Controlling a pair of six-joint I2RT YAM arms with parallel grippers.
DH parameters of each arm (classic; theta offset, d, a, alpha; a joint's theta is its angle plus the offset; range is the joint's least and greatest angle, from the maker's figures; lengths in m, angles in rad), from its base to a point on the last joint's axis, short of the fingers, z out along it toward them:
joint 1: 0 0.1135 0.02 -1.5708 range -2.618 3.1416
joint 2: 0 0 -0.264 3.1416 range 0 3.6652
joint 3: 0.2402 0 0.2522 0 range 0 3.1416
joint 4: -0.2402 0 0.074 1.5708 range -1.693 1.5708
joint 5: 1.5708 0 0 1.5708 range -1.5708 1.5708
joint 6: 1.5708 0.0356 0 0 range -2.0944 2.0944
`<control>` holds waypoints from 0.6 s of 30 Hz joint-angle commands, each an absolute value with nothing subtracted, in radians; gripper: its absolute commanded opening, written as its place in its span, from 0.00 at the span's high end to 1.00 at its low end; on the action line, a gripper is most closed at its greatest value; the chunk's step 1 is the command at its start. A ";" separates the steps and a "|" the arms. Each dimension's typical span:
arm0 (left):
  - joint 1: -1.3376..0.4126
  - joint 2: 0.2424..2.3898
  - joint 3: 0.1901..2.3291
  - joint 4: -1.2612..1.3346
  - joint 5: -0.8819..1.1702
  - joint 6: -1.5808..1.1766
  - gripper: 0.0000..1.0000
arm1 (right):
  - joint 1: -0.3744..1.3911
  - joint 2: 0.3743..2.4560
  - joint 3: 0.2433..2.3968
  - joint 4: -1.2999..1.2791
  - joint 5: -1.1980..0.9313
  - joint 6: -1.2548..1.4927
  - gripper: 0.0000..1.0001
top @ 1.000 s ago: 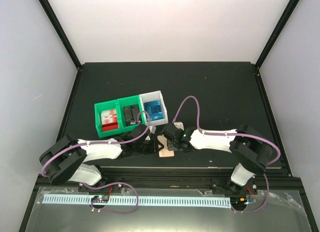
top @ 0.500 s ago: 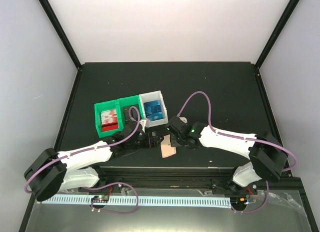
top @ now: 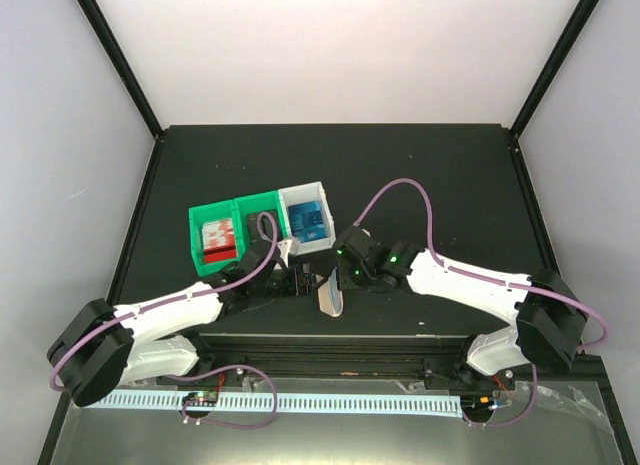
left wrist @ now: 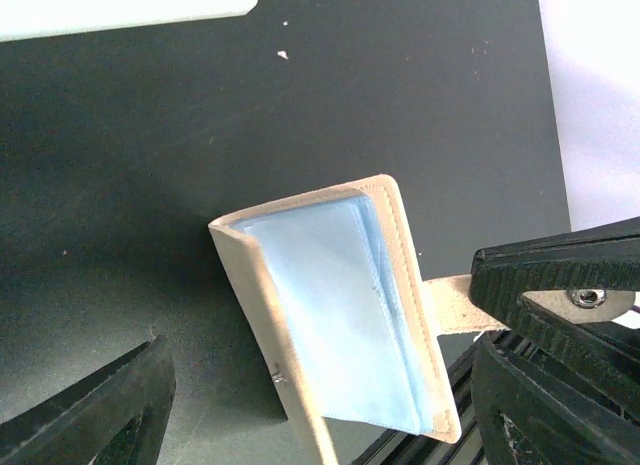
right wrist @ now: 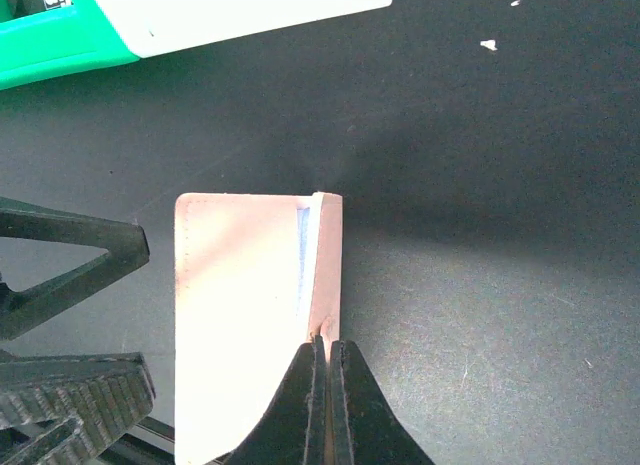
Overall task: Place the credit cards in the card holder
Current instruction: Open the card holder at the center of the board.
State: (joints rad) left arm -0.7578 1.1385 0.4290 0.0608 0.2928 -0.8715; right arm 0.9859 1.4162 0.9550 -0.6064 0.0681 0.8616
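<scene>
Since 1 second ago your left arm has stretched forward, bringing the left gripper [top: 304, 283] up beside the card holder [top: 330, 296]. Your right arm has drawn back to the right. The holder now shows a pale face where tan showed before.

Findings:
- Right gripper [right wrist: 322, 351]: the 2 fingers are pinched tight on the edge of 1 tan flap.
- Left gripper: fingers spread wide on either side of the holder, touching nothing.
- Card holder: on the dark table [top: 440, 185] near its front edge, propped open, with pale blue sleeves visible in the left wrist view.
- Credit cards [top: 308, 217]: blue, lying in the white bin [top: 303, 188], just behind the holder.
</scene>
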 commanded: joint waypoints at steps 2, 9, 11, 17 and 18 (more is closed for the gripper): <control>-0.749 1.149 0.413 0.072 0.311 -0.873 0.19 | 0.983 1.416 0.964 -0.590 0.067 0.863 0.99; -0.747 1.192 0.413 0.049 0.301 -0.867 0.29 | 0.983 1.426 0.940 -0.561 0.051 0.858 0.99; -0.747 1.200 0.413 0.049 0.301 -0.864 0.30 | 0.983 1.421 0.928 -0.527 0.025 0.851 0.99; -0.747 1.212 0.417 0.081 0.337 -0.856 0.32 | 0.984 1.436 0.932 -0.537 0.043 0.853 0.99; -0.747 1.218 0.422 0.086 0.346 -0.852 0.33 | 0.983 1.439 0.931 -0.536 0.044 0.851 0.99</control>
State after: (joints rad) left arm -0.7525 1.2011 0.4160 0.0536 0.3042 -0.8715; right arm 0.9859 1.4212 0.9348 -0.5491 0.0380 0.8612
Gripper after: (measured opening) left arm 0.682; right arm 0.021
